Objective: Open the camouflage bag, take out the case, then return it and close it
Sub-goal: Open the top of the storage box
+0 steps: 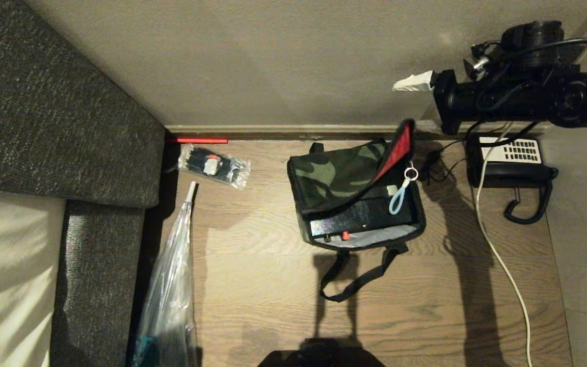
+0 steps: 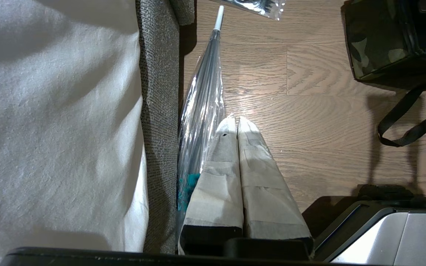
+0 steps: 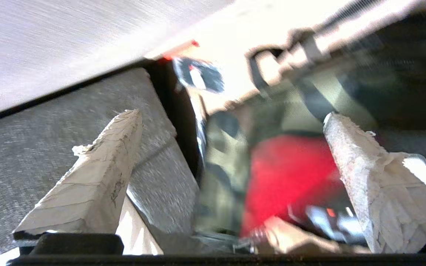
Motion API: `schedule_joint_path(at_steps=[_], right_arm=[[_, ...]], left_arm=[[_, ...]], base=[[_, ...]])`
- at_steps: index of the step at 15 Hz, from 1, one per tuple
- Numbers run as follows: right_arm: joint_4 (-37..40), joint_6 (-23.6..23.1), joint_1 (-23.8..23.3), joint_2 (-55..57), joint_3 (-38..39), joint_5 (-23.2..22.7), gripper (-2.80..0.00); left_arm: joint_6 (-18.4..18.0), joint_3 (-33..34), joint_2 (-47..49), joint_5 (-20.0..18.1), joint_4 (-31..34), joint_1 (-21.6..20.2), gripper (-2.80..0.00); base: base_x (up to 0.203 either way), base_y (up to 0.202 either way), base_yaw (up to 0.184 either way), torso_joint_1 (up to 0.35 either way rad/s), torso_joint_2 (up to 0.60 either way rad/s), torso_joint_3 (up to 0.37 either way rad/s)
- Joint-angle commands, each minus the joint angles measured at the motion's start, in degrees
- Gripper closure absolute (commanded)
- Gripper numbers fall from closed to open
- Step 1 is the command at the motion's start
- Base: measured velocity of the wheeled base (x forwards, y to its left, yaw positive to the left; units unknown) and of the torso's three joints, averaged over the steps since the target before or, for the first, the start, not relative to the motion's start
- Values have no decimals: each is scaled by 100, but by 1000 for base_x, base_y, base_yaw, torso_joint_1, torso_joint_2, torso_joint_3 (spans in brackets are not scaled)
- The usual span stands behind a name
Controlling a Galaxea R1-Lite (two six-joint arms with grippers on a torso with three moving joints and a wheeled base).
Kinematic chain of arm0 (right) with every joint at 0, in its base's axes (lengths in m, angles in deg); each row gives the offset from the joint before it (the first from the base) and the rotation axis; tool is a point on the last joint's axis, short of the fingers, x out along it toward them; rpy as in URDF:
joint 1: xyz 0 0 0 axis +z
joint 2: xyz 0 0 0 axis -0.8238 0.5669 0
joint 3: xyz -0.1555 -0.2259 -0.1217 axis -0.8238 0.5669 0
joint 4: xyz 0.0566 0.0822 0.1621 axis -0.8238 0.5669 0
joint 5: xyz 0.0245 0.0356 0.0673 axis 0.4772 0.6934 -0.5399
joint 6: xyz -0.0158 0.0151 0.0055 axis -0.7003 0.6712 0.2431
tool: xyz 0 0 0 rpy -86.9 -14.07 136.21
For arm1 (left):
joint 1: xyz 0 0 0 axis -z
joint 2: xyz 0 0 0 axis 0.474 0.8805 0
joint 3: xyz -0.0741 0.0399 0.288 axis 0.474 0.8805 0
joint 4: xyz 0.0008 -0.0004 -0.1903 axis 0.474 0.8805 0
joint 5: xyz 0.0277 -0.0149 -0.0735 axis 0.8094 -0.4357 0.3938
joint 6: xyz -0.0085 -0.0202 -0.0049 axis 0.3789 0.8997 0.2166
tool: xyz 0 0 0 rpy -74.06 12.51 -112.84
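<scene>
Left gripper (image 2: 237,123): parked high near the robot, taped fingers pressed together, empty.
Camouflage bag (image 1: 342,176): mid-floor, lid half raised, baring the case (image 1: 359,216) inside.
Right gripper (image 3: 231,120): farthest, above the bag, fingers spread wide, empty, likely poised for the lid.

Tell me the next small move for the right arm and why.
Probably bring the right gripper toward the lid. The bag stands with its lid half raised, red lining showing, and the black case lies inside. The gripper is open, empty and above the bag beside the lid. The left gripper is parked, shut.
</scene>
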Motion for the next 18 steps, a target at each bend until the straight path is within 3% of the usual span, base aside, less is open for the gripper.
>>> schedule_joint_path(at_steps=[1, 4, 7, 9, 13, 18], right_arm=[[-42, 10, 5, 134, -180, -22, -280], [-121, 17, 5, 111, -166, -22, -280], [-83, -92, 2, -67, 409, -63, -280], [41, -498, -103, -94, 890, -46, -280], [283, -2114, -429, -28, 2175, -9, -280], [271, -2550, -679, 350, 2378, 31, -280]], left_arm=[[-6, 9, 7, 0, 0, -1, 0], [-6, 9, 7, 0, 0, -1, 0], [-6, 9, 7, 0, 0, -1, 0], [-4, 9, 7, 0, 0, -1, 0], [-6, 9, 7, 0, 0, -1, 0], [-6, 9, 7, 0, 0, -1, 0]], base=[[0, 0, 0, 0, 0, 0], [0, 0, 0, 0, 0, 0], [0, 0, 0, 0, 0, 0], [0, 0, 0, 0, 0, 0], [0, 0, 0, 0, 0, 0], [0, 0, 0, 0, 0, 0]])
